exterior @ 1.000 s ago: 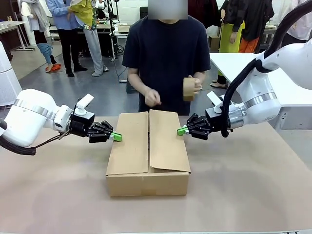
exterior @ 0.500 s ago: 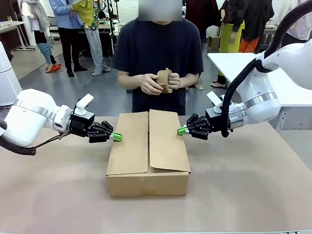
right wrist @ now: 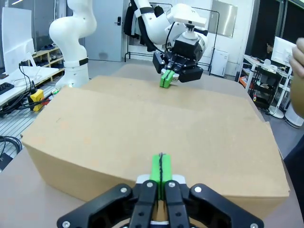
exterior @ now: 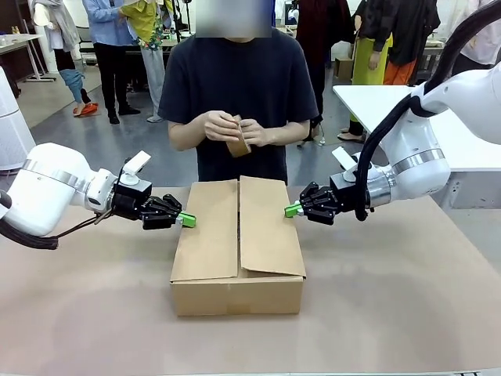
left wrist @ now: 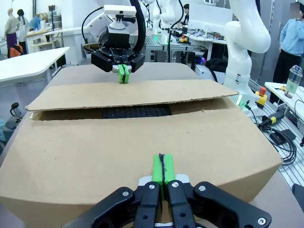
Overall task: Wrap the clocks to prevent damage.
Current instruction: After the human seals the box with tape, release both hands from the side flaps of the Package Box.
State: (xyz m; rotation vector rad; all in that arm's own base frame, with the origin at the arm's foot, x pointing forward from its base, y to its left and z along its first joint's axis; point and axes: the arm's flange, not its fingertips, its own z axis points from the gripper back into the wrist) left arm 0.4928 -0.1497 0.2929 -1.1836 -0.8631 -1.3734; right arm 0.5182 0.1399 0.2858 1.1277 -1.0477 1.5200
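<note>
A closed cardboard box (exterior: 238, 243) sits mid-table, a gap left between its two top flaps. My left gripper (exterior: 186, 220) hovers at the box's left top edge, shut and empty. At the right top edge my right gripper (exterior: 292, 210) is likewise shut on nothing. Across the table a person holds a roll of brown tape (exterior: 237, 142) in both hands at chest height. The left wrist view has my left gripper (left wrist: 163, 173) over the box (left wrist: 142, 142), facing the right gripper (left wrist: 123, 74). The right wrist view shows the right gripper (right wrist: 160, 171) over the box (right wrist: 156, 128).
The brown table top (exterior: 391, 298) lies bare around the box. A white table (exterior: 376, 98) stands at the back right. Other people stand farther behind the person. A dark slit (left wrist: 135, 111) shows between the box flaps.
The person brought the roll of brown tape from their side to the front of their chest, put both hands on it and shifted left. Both arms stayed still.
</note>
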